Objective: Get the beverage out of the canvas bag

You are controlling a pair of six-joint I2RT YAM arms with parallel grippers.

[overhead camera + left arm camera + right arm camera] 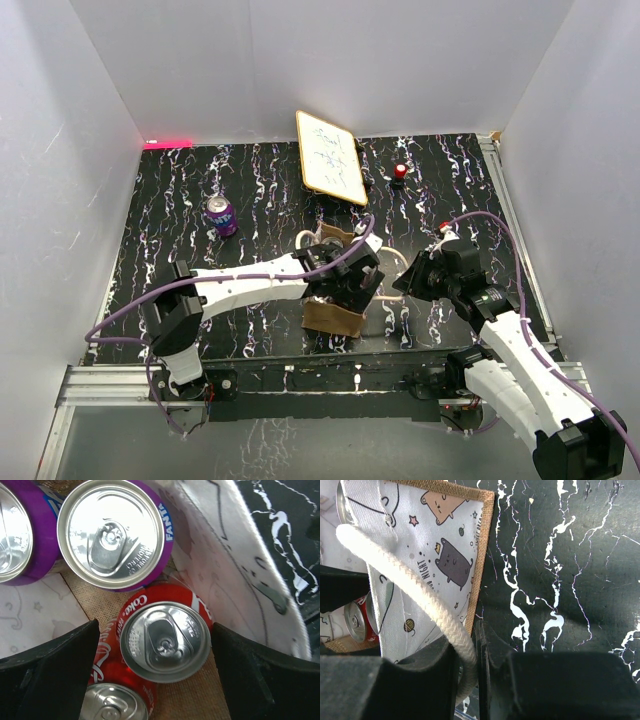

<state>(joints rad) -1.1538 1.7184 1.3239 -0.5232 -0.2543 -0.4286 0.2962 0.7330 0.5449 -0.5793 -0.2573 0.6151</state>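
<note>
The canvas bag (pixel 334 319) stands near the table's front edge, its printed side (pixel 440 545) facing the right wrist camera. Inside it stand beverage cans: a red Coke can (pixel 165 641), a second Coke can (pixel 112 702) and two purple Fanta cans (pixel 112 532). My left gripper (pixel 155 672) reaches down into the bag and is open, with one finger on each side of the upper Coke can, not touching it. My right gripper (pixel 470 670) is shut on the bag's cream rope handle (pixel 410 580), to the right of the bag (pixel 402 282).
A purple can (pixel 220 215) stands on the table at the back left. A wood-framed whiteboard (pixel 330 157) leans at the back centre, with a small red object (pixel 400 172) to its right. White walls enclose the black marbled table (pixel 200 190).
</note>
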